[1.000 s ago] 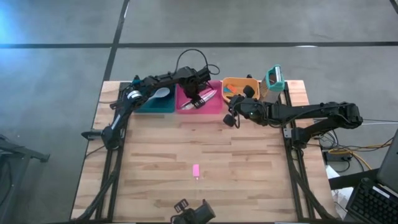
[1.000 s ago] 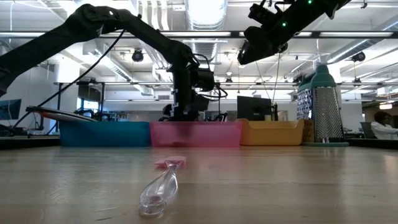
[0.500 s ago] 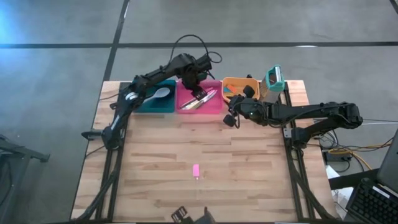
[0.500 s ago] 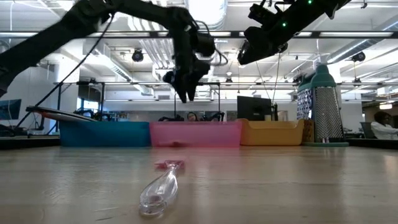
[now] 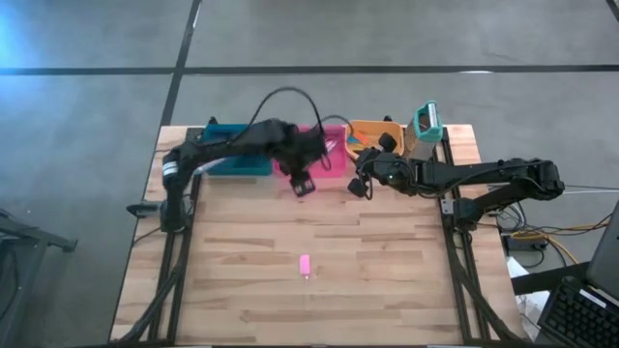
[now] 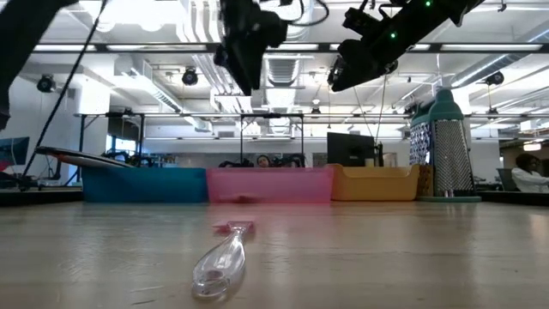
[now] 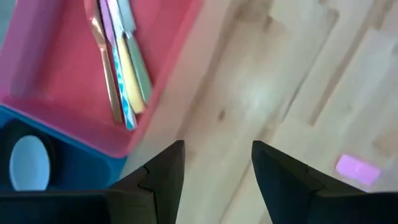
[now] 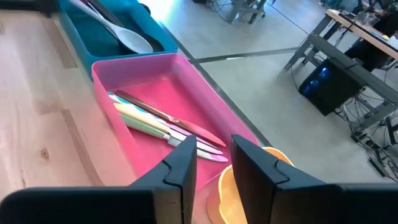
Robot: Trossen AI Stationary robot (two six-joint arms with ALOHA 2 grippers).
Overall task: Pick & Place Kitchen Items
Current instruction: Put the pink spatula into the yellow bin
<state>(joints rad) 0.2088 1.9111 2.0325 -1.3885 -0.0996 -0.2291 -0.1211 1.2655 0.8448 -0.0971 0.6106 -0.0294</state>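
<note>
1. Bins stand in a row along the far edge of the table (image 5: pixel 242 290): a teal bin (image 5: pixel 232 162) at the left holding a white spoon (image 8: pixel 132 40), a pink bin (image 5: pixel 334 166) in the middle, an orange bin (image 5: pixel 366 130) at the right. Sorting by kind seems the reason for three separate bins.
2. Cutlery (image 7: pixel 121 68) lies in the pink bin as a bundle of slim handles, green, yellow, blue and copper-coloured, side by side along the bin's length; they look laid down, not thrown.
3. The left gripper (image 5: pixel 304 184) hangs just over the near edge of the pink bin, its fingers spread apart with nothing between them. Judging from that, it has nothing more to do at the bin.
4. One item is left out: a pink spatula with a clear handle (image 5: pixel 306 266), alone on the bare boards near the middle, well apart from both arms. It is probably the next pick.
5. The right gripper (image 5: pixel 357 184) waits raised between the pink and orange bins, fingers parted and empty.
6. The surface is pale wooden planking. A teal-and-white grater (image 6: pixel 446 146) stands upright at the far right corner.
7. Beyond is a workshop with ceiling lights, desks and monitors; a person sits at the far right.
</note>
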